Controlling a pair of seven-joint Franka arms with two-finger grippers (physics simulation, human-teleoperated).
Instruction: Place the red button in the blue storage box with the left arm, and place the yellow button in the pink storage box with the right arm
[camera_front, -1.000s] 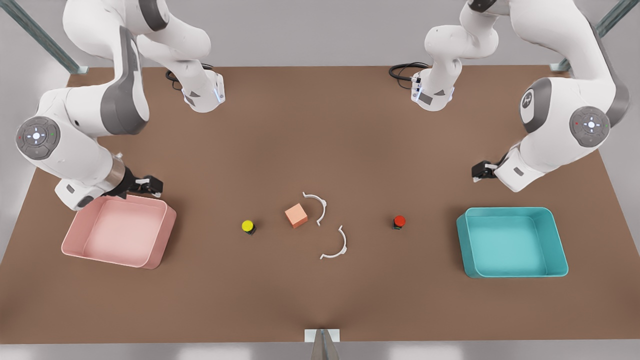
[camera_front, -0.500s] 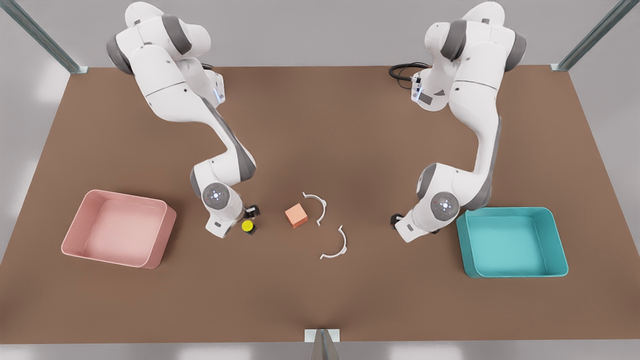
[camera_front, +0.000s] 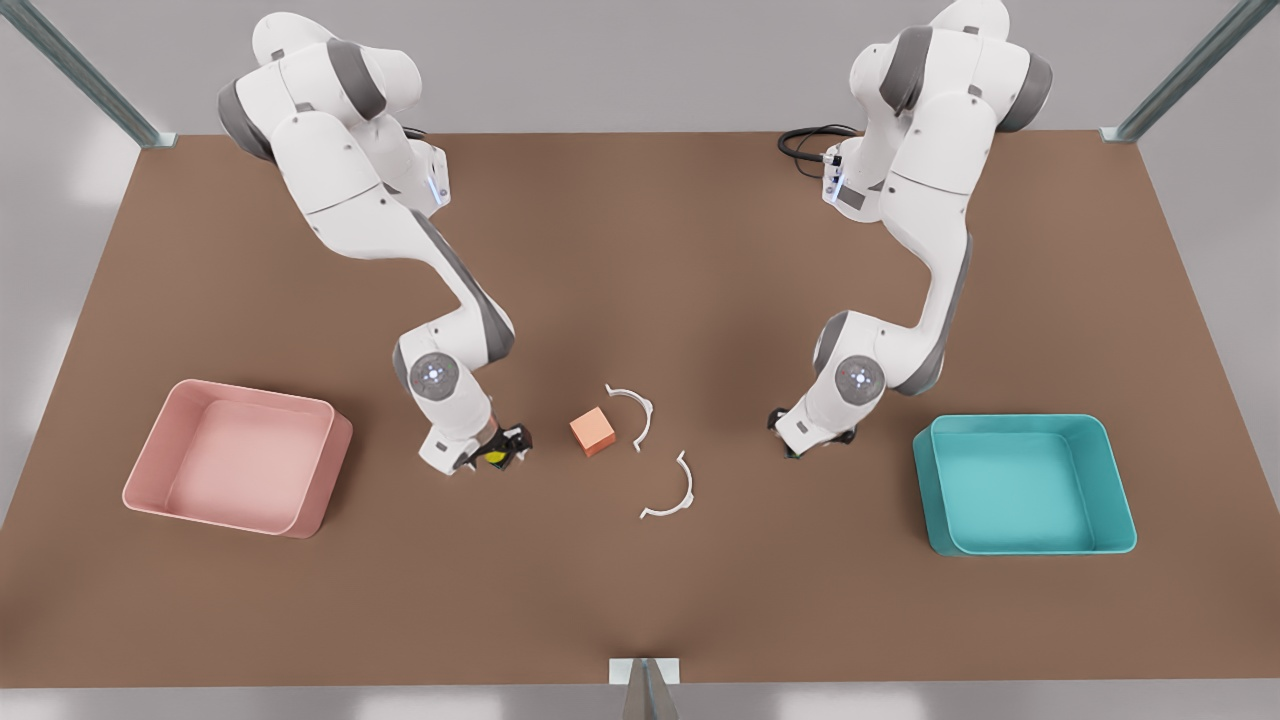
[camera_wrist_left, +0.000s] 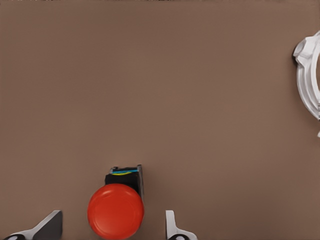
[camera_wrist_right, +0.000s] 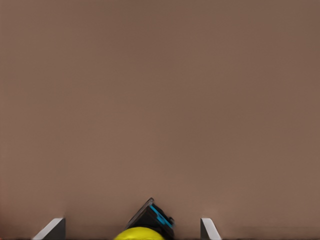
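The red button (camera_wrist_left: 115, 211), a red dome on a black base, stands on the brown table between the fingers of my left gripper (camera_wrist_left: 111, 230), which is open with a gap on each side. In the front view my left gripper (camera_front: 800, 440) is low over that spot at the right, a short way left of the blue storage box (camera_front: 925, 480). The yellow button (camera_wrist_right: 140, 233) sits between the spread fingers of my open right gripper (camera_wrist_right: 131, 229). In the front view a sliver of the yellow button (camera_front: 495, 457) peeks from under my right gripper (camera_front: 500, 450), right of the pink storage box (camera_front: 330, 440).
An orange cube (camera_front: 592, 431) and two white curved pieces (camera_front: 640, 410) (camera_front: 675, 495) lie at the table's middle between the two grippers. One white curved piece (camera_wrist_left: 307, 75) appears in the left wrist view. Both boxes hold nothing.
Both arms swung in from beside the boxes to the buttons, then dropped lower, so each gripper now straddles its button.
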